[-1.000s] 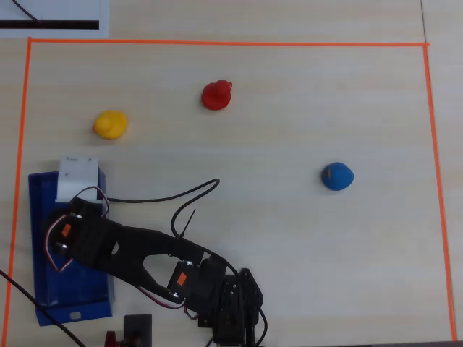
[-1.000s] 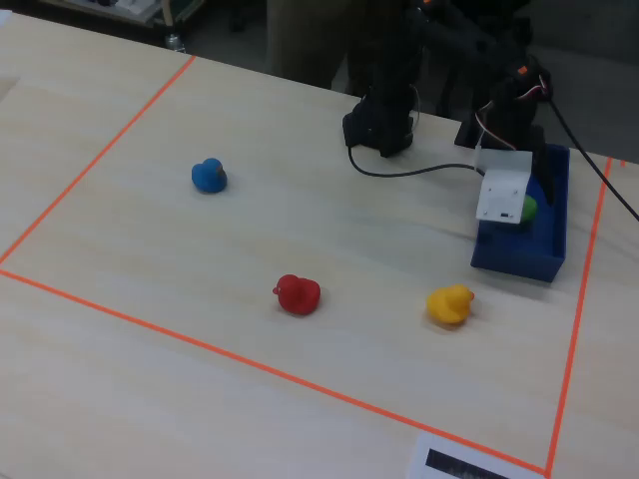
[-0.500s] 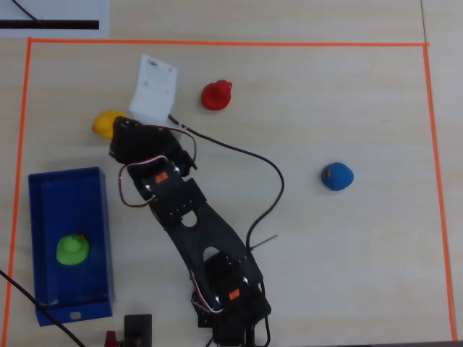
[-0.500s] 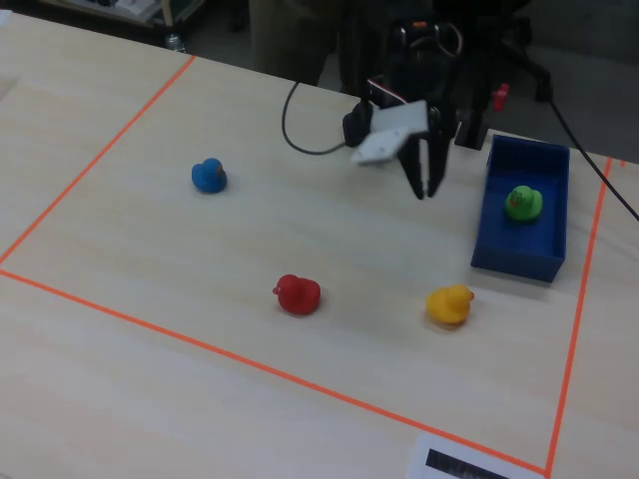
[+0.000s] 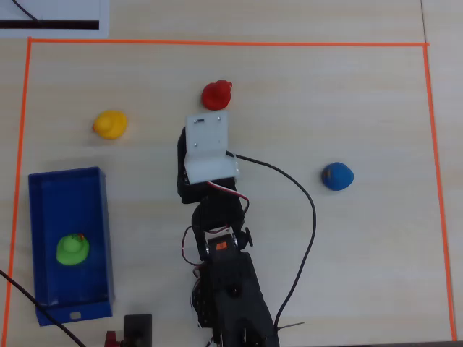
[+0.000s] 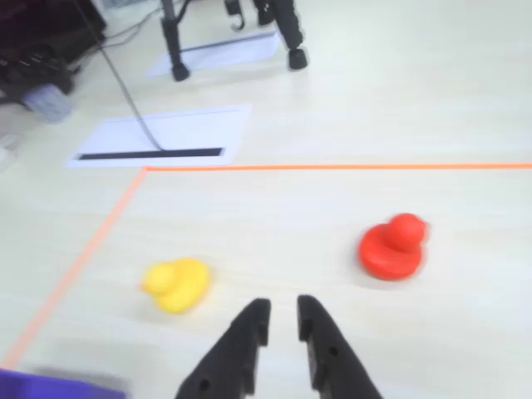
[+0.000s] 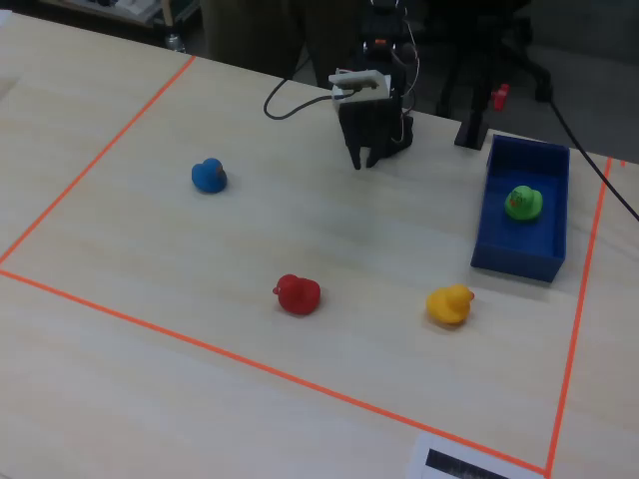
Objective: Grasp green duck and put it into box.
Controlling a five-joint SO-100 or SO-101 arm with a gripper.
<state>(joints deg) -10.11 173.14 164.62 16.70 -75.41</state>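
- The green duck (image 5: 73, 249) sits inside the blue box (image 5: 40, 217).
- The gripper (image 6: 283, 320) holds nothing, its jaws nearly together, a slim gap between.
- Ahead of it in the wrist view stand a yellow duck (image 6: 177, 284) and a red duck (image 6: 392, 246), well apart.
- A blue duck (image 7: 209, 176) stands alone, far from the box.

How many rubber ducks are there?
4: a green duck inside the blue box, a yellow duck beyond it, a red duck ahead of the arm, and a blue duck opposite.
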